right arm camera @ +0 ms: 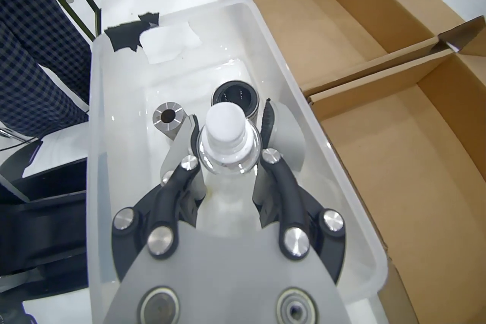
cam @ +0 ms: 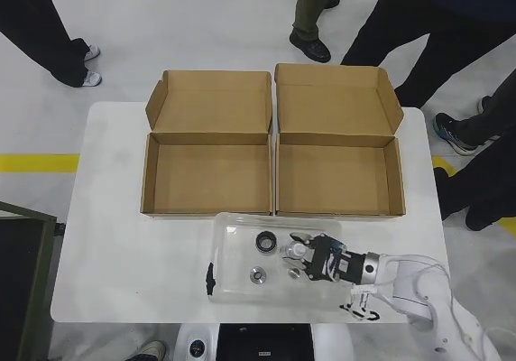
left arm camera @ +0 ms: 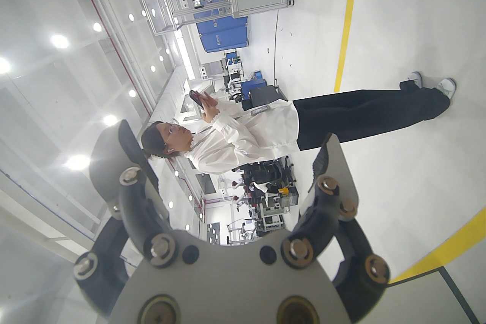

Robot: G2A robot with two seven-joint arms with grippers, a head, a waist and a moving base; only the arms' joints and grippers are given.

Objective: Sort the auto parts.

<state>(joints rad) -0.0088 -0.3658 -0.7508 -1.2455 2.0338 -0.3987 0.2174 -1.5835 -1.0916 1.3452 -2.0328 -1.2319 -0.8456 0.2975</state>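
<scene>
In the clear bin [cam: 235, 262] at the near edge of the white surface [cam: 114, 226], the right fingers [right arm camera: 281, 137] are closed on either side of a small clear part with a white cap [right arm camera: 227, 135], their pads pressed against its glassy body, the cap pointing away from the wrist; whether the part rests on the bin floor or is held clear of it, I cannot tell; just to the robot's left of it lies a black ring [right arm camera: 235, 94], open end up, and beside that, nearer the robot, a silver cylinder [right arm camera: 169, 116] with a dark bore stands apart from both; a scrap of black tape [right arm camera: 123, 35] and a white label [right arm camera: 169, 43] sit at the bin's far left end wall; behind the bin, two open cardboard boxes stand side by side and touching, the left box [cam: 208, 176] and the right box [cam: 335, 180], lids folded back away from the robot; the left fingers [left arm camera: 336, 169] are well away from all this, spread wide, gripping nothing, aimed out at the room.
</scene>
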